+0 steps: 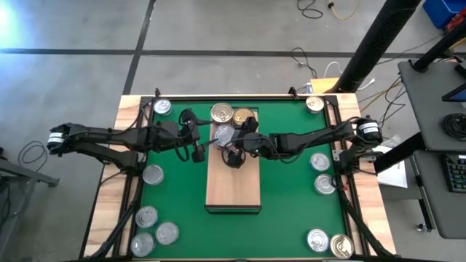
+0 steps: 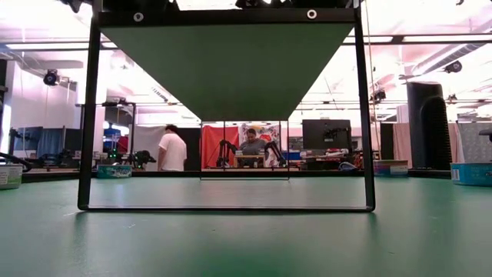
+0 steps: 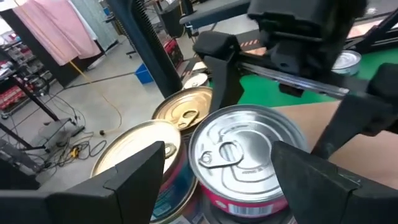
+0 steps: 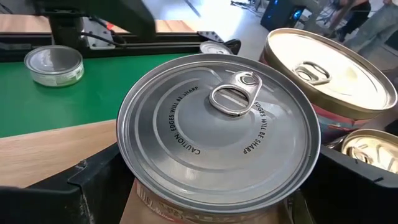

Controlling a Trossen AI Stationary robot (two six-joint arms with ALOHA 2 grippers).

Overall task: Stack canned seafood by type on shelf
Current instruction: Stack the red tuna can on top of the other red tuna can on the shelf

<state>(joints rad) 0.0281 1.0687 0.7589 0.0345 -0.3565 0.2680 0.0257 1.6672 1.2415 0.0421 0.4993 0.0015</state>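
**Both arms meet at a silver-topped tin on the shelf**

Green tabletop (image 1: pixel 284 211) carries the shelf (image 1: pixel 233 191), a light-wood board running down the middle. Loose tins sit scattered along the tabletop's left and right edges and corners, well apart from the shelf.

Far end of the shelf: two gold-topped tins (image 1: pixel 233 115) side by side, with the silver-topped tin (image 4: pixel 217 130) just in front of them, apparently stacked on another can.

Right gripper (image 4: pixel 205 186) straddles the silver-topped tin, fingers wide either side of its wall, whether touching I cannot tell. Left gripper (image 3: pixel 214 180) also frames it, fingers parted, not visibly clamped.

Handling, my read: rigid metal, dense for its size, smooth slippery wall, short height. Grip across the side wall at mid-height, squarely; avoid the pull-tab (image 4: pixel 229 99) and rim.
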